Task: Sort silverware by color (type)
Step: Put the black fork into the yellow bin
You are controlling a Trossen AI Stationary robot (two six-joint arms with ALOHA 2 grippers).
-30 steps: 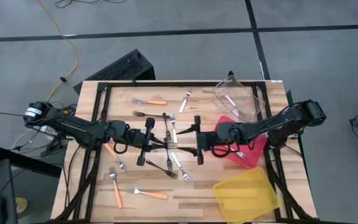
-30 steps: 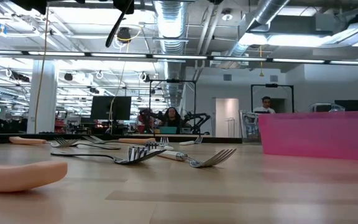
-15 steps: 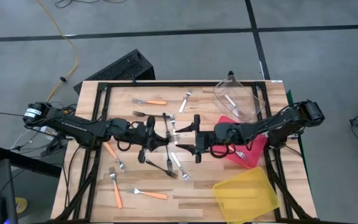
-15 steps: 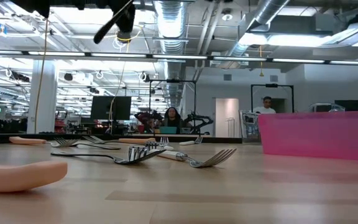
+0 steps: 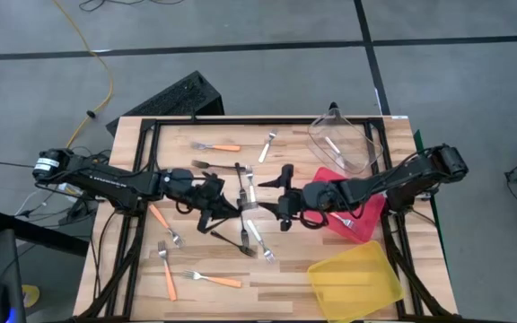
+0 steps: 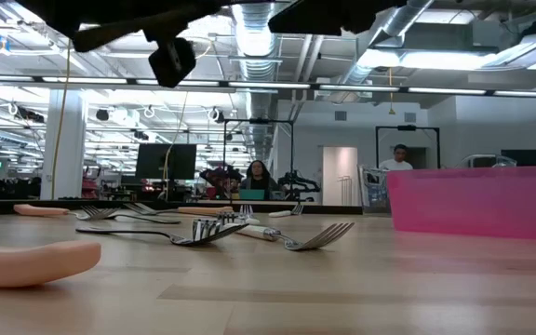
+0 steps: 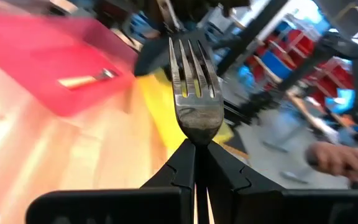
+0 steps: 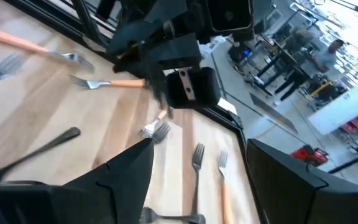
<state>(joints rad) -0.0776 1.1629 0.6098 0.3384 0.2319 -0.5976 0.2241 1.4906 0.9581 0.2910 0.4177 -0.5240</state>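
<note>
**Guide:** Since a second ago, both of our arms have sunk a little over the middle of the wooden table [image 5: 330, 283]. Our left hand [image 5: 225, 199] has tilted and carries a slim silver metal fork [image 7: 194, 93] pinched by its neck, tines pointing away from the wrist.

**Listener:** And the other hand?

**Guide:** Our right hand [image 5: 281, 199] faces the left one, fingers spread wide and holding nothing. Its wrist view shows the left hand straight ahead, above the table.

**Listener:** Which step is this?

**Guide:** We judge it a hand-over, or a carry toward the bins. A pink-red plastic bin [image 5: 363, 213] lies beyond the right hand, a yellow plastic bin [image 5: 355, 278] toward the table's near edge, a clear plastic bin [image 5: 341, 144] toward its far edge.

**Listener:** What remains?

**Guide:** Many forks lie loose on the table: orange-handled forks [image 5: 215, 146], black forks [image 5: 227, 240], pale forks [image 5: 266, 144]. Next, the held fork needs to reach its matching bin before the fingers let go.
</note>
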